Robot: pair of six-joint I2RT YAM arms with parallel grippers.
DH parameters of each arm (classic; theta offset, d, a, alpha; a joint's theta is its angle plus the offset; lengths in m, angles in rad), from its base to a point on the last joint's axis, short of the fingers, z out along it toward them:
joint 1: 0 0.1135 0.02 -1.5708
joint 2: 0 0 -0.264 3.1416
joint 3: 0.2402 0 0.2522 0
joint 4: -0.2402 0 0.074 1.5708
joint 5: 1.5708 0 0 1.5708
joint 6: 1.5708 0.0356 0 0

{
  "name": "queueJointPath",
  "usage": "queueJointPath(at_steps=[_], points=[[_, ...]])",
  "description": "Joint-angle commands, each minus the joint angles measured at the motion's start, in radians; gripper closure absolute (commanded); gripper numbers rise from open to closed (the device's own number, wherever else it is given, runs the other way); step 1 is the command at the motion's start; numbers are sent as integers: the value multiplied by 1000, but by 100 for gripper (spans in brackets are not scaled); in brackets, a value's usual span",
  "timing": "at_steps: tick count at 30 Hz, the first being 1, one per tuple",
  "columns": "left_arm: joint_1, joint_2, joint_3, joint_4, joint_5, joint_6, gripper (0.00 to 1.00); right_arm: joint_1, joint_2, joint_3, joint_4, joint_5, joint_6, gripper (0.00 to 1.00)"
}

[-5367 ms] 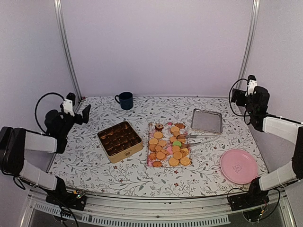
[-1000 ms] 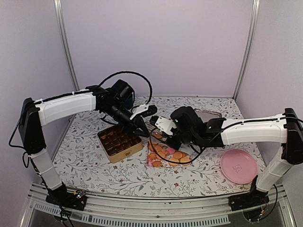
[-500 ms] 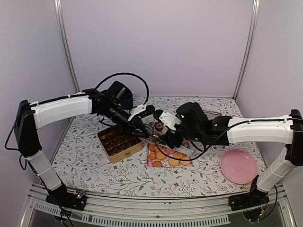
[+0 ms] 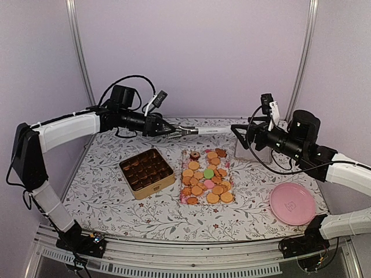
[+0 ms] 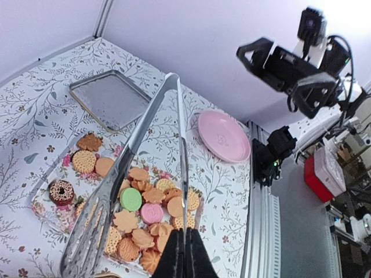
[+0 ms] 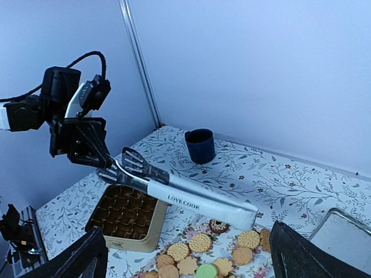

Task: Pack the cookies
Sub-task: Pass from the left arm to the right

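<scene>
My L end effector (image 4: 168,130) is clamped on 1 pair of metal tongs (image 4: 200,131), held level in the air over the back of the counter (image 4: 116,202). My R end effector (image 4: 239,138) hangs wide and empty near the tongs' far end. The cookies (image 4: 207,180) lie in 1 heap on 1 floral tray (image 4: 184,199) mid-counter, just R of 1 gold tin (image 4: 146,172). I see 1 green, 1 dark donut type and at least 1 pink; the rest are golden-orange and too overlapped for an exact no. Also 1 pink plate (image 4: 293,204), 1 steel tray (image 5: 110,104), 1 navy mug (image 6: 200,145).
</scene>
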Motion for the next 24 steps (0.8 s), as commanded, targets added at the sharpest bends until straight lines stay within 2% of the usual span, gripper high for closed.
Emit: queueJointPath(at_steps=[1,7,16,24], points=[[22,-57,-31,255,79,-311,100,-51,-32,-128,185,-189,235,1],[35,-72,-135,555,213,-587,100,-64,66,-244,514,-336,441,1],[35,-72,-294,1080,276,-957,100,-64,319,-187,889,-411,623,1],[34,-76,-322,1067,246,-947,100,-55,515,-116,1157,-428,744,1]])
